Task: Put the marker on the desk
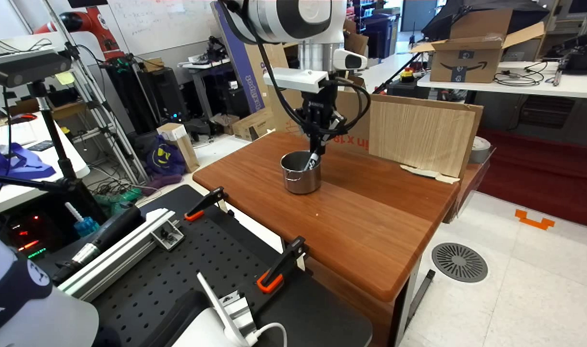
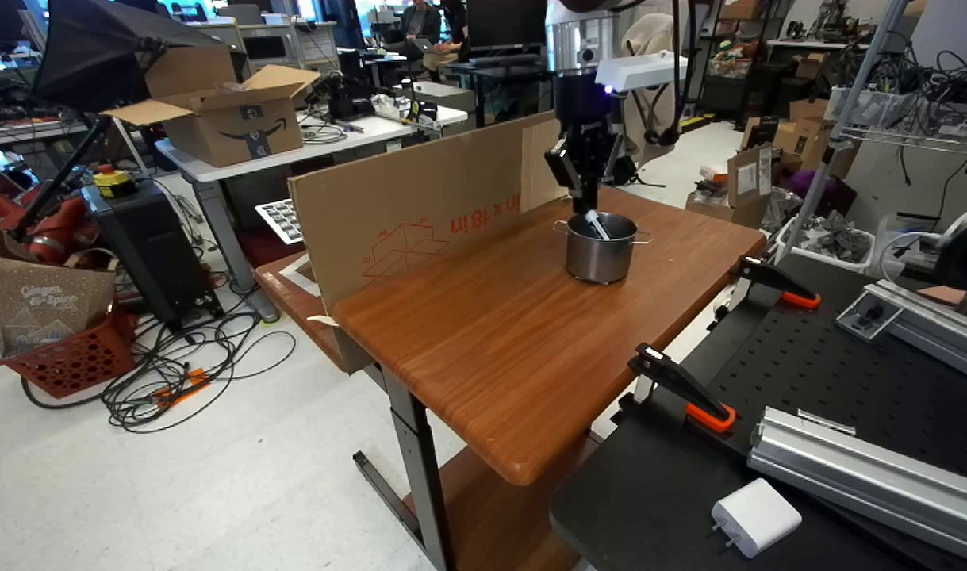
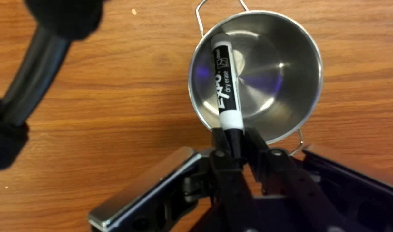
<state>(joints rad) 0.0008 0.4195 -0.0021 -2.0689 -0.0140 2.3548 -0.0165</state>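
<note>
Wood-grain table [image 1: 356, 226] below me. My hand [image 3: 237, 141] is near the rim of a two-handled metal pot [image 1: 300, 181], upright on the table. Expo dry-erase marker [image 3: 226, 80]: black end clamped in my hand, rest slanting down into the pot; wall contact unclear.

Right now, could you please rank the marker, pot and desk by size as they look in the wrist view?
1. Desk, running out of picture.
2. Pot, wide and round.
3. Marker, slim, though nearly as long as the pot is wide.
</note>
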